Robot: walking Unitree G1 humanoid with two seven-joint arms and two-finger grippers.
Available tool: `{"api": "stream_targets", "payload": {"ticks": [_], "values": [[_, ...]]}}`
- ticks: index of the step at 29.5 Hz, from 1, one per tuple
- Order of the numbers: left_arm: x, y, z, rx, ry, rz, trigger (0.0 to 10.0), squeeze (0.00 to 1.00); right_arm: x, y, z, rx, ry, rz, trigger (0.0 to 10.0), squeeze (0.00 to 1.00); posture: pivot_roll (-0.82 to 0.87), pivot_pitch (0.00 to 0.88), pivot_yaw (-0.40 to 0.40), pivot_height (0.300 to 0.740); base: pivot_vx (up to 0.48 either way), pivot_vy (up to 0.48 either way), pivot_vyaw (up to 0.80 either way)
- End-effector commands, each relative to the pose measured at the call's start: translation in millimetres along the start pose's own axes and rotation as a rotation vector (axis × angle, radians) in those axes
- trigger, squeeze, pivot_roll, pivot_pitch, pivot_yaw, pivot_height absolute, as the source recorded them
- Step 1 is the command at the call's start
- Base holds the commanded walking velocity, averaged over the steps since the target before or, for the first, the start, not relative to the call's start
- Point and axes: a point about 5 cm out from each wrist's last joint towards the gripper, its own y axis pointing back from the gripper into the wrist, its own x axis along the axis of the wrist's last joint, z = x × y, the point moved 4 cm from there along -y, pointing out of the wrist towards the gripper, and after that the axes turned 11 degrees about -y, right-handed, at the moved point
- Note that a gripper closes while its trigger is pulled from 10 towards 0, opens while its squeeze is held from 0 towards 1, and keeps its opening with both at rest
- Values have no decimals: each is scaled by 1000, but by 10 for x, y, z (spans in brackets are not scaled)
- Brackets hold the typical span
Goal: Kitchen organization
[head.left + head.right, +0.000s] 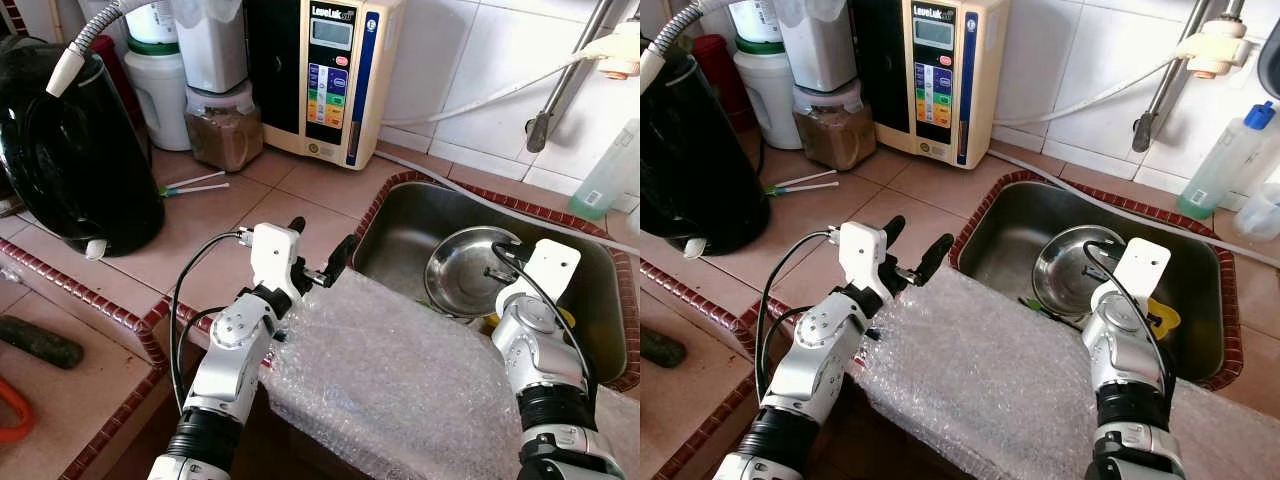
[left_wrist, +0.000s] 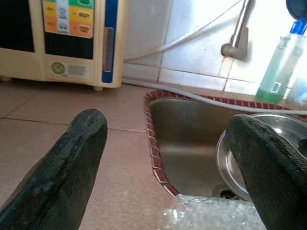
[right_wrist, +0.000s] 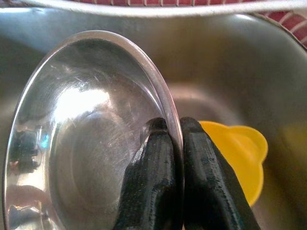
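**Right gripper clamped on the bowl rim in the sink**

Your right gripper (image 3: 175, 139) is down inside the sink (image 1: 400, 215); its two fingers are pressed together on the rim of the steel bowl (image 3: 86, 129), one inside, one outside; the bowl sits tilted in the basin; a yellow item (image 3: 240, 153) lies just beside it. Your left gripper (image 2: 168, 139) hovers over the tiled counter (image 1: 220, 230) at the sink's left edge, fingers wide apart, holding nothing. Bubble wrap (image 1: 990, 380) covers the counter's front edge between your arms. Behind stand a water unit (image 1: 320, 75), a jar (image 1: 222, 125), a black kettle (image 1: 70, 150); a green bottle (image 1: 1225, 160) stands behind the sink on the right.
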Motion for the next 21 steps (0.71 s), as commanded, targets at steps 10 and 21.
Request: {"api": "stream_targets", "payload": {"ticks": [10,21], "values": [[106,-81,53,-3,-8,24,10000,1000,-96,6,40,-20,-23,-52,10000,1000,43,0,-31,740,0,0,0],[88,-26,-52,25,-71,2,10000,1000,-86,46,-22,33,-49,-46,10000,1000,41,0,-28,740,0,0,0]]}}
